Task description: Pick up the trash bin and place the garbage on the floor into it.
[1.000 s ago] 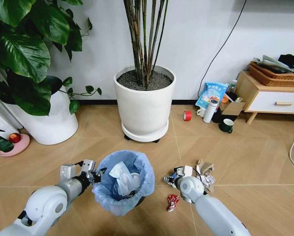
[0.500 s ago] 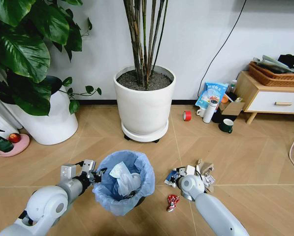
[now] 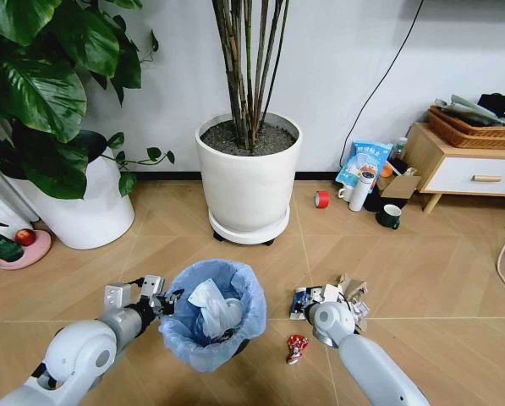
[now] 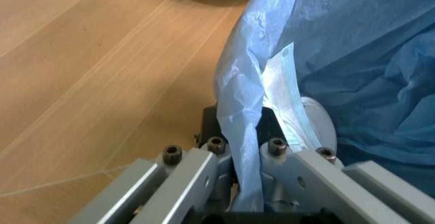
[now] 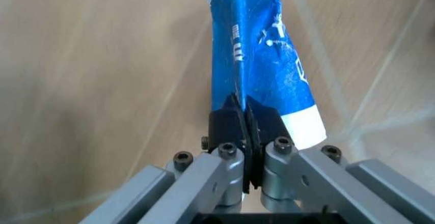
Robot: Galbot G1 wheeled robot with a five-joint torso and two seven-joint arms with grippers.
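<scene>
A pale face mask and a little other litter lie in the round blue-bagged trash bin (image 3: 211,314) — left gripper (image 3: 162,302) pinches its rim at nine o'clock; right gripper (image 5: 243,141) clamps one flat blue wrapper (image 5: 257,66).

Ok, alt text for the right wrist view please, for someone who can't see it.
The right gripper is shut on a flattened blue and white wrapper, which hangs from the fingers over the wooden floor.
</scene>
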